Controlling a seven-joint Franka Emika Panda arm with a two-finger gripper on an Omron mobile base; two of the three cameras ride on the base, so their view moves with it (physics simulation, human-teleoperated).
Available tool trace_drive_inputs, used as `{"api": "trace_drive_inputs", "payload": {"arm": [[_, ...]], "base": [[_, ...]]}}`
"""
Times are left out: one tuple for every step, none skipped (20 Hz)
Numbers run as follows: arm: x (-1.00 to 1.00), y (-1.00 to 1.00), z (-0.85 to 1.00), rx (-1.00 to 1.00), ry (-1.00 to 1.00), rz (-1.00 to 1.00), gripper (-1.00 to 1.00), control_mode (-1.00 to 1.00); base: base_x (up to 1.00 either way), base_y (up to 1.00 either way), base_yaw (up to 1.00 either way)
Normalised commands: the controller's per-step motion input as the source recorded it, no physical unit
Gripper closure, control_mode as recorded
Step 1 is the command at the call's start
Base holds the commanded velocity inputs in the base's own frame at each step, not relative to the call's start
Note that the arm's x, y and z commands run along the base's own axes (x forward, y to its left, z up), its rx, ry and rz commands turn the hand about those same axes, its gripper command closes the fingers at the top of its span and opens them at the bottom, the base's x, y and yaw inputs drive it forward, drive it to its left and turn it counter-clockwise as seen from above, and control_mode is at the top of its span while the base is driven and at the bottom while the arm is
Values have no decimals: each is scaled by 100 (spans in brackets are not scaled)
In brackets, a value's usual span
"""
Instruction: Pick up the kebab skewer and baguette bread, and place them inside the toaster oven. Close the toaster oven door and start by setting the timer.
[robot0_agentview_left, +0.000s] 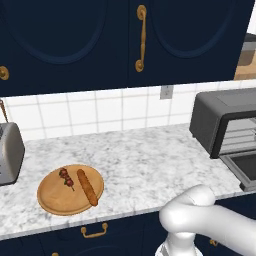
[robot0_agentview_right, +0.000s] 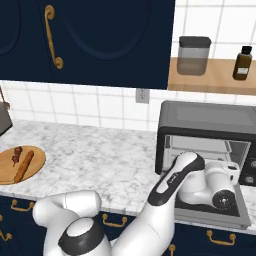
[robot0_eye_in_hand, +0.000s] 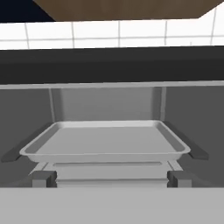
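Here, my gripper (robot0_agentview_right: 234, 172) hangs fully spread and empty over the dropped oven door (robot0_agentview_right: 212, 212), facing a bare tray (robot0_eye_in_hand: 105, 142) inside the toaster oven (robot0_agentview_right: 205, 120). Well off along the counter (robot0_agentview_left: 145, 160), skewer (robot0_agentview_left: 66, 178) and baguette (robot0_agentview_left: 87, 187) lie side by side on the round board (robot0_agentview_left: 52, 197).

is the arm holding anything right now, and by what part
Nothing is held. The kebab skewer and baguette bread both lie on the round board, and the gripper's jaws are open, facing the toaster oven.

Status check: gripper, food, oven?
Gripper open, empty, facing toaster oven tray. Kebab skewer and baguette bread on round board. Toaster oven door down.
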Motion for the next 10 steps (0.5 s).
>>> {"api": "trace_drive_inputs", "payload": {"arm": [[0, 5, -34, 0, 0, 0, -100, -100], [1, 13, -26, 0, 0, 0, -100, -100], [4, 10, -19, 0, 0, 0, -100, -100], [8, 1, -1, 0, 0, 0, -100, -100], [15, 0, 0, 0, 0, 0, -100, -100], [23, 0, 0, 0, 0, 0, -100, -100], [34, 0, 0, 0, 0, 0, -100, -100], [41, 0, 0, 0, 0, 0, -100, -100], [44, 0, 0, 0, 0, 0, -100, -100], [43, 0, 0, 0, 0, 0, -100, -100]], "base": [[0, 0, 0], [0, 0, 0], [0, 0, 0], [0, 0, 0], [0, 0, 0], [0, 0, 0], [0, 0, 0], [0, 0, 0], [0, 0, 0], [0, 0, 0]]}}
